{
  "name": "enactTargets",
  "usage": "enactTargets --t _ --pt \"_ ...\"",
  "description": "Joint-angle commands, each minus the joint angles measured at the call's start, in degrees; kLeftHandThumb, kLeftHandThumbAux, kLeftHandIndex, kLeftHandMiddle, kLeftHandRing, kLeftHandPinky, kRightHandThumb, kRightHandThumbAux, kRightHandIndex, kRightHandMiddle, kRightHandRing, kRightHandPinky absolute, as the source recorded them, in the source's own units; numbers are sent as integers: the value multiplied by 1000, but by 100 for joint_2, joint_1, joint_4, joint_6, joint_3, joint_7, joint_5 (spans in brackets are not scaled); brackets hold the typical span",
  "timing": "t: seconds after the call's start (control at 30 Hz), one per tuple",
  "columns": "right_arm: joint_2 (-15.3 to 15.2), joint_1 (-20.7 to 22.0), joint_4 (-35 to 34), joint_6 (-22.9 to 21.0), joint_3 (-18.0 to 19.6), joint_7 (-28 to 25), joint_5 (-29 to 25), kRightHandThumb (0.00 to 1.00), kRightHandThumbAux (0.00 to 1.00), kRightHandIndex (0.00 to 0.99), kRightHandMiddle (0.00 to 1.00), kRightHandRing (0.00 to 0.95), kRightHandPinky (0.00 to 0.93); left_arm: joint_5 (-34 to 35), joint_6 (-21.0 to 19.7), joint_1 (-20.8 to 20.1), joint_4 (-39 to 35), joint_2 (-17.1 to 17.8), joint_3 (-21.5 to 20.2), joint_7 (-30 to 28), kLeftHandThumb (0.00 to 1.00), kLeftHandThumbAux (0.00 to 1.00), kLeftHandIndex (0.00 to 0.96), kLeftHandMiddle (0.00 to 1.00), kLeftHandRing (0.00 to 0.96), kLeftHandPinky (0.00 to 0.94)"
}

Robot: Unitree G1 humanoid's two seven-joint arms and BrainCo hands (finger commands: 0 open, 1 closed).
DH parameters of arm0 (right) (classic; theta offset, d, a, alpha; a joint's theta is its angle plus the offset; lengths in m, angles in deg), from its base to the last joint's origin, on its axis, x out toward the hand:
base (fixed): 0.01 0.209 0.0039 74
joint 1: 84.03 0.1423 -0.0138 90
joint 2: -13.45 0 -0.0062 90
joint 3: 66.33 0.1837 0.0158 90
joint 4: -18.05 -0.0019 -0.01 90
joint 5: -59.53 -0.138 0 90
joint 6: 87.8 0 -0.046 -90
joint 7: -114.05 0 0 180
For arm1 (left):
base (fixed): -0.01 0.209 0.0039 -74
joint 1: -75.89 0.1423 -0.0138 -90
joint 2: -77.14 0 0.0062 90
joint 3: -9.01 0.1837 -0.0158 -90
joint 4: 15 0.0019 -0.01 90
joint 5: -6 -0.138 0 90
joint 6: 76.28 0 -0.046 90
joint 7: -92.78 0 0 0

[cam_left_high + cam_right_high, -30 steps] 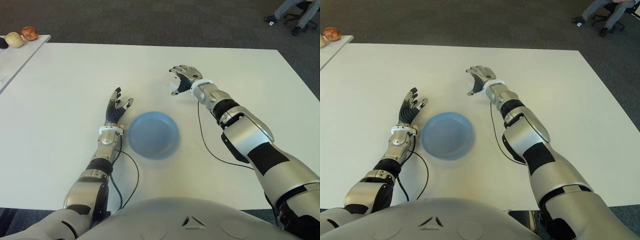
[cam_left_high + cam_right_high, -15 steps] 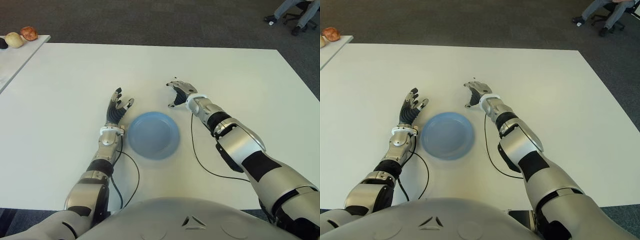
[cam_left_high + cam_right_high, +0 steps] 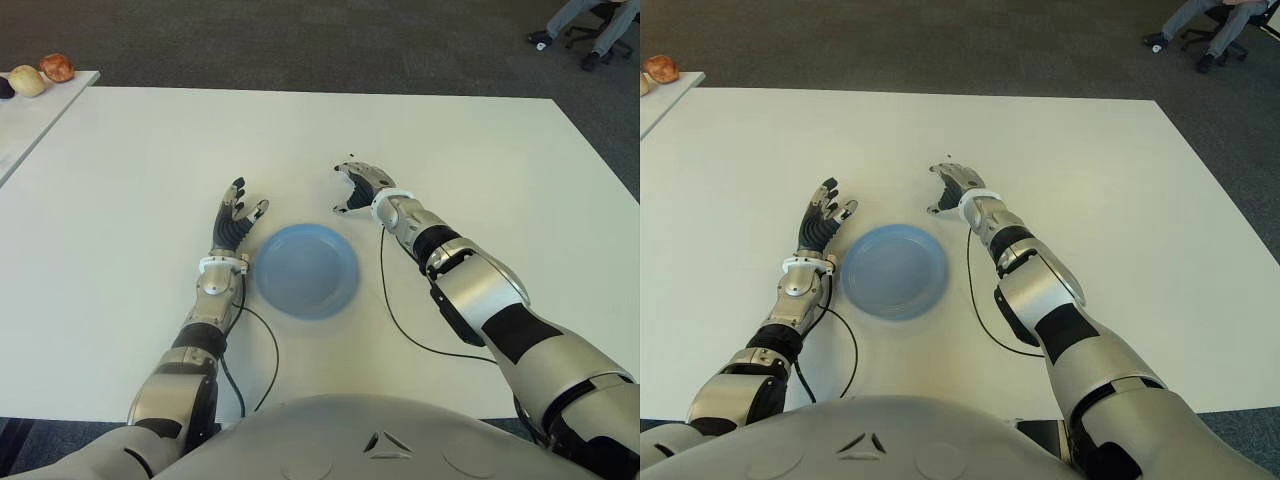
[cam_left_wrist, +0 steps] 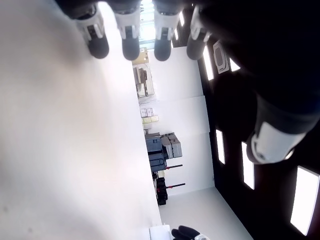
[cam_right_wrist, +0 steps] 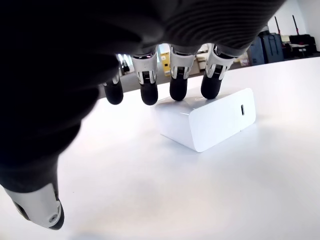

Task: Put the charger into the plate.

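Observation:
The charger (image 5: pixel 210 120) is a white block lying on the white table (image 3: pixel 150 150) behind and to the right of the blue plate (image 3: pixel 305 272), which holds nothing. My right hand (image 3: pixel 352 188) is arched over the charger. In the right wrist view its fingertips (image 5: pixel 178 92) touch the block's top far edge, and the thumb stays well off it, so the hand is open. In the eye views the hand hides the charger. My left hand (image 3: pixel 236 215) is idle, palm facing right with fingers spread, just left of the plate.
A thin black cable (image 3: pixel 395 310) trails over the table from my right forearm, to the right of the plate. A side table (image 3: pixel 45 105) with fruit stands at the far left. A seated person's legs (image 3: pixel 590 20) show at the far right.
My right hand has come down and nearer to the plate over the last second and has barely moved in the last half second. The left hand and plate stay put.

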Motion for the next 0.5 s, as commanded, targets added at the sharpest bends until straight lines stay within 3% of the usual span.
enactTargets --t 0.03,0.5 --pt "43 -233 66 -115 63 -145 -85 0 649 0 0 0 15 -16 -334 569 286 -91 86 -187 0 580 0 4 5 16" --pt "-18 -348 71 -225 208 -228 -182 0 650 0 0 0 18 6 -408 621 184 -64 20 -294 0 593 0 2 5 23"
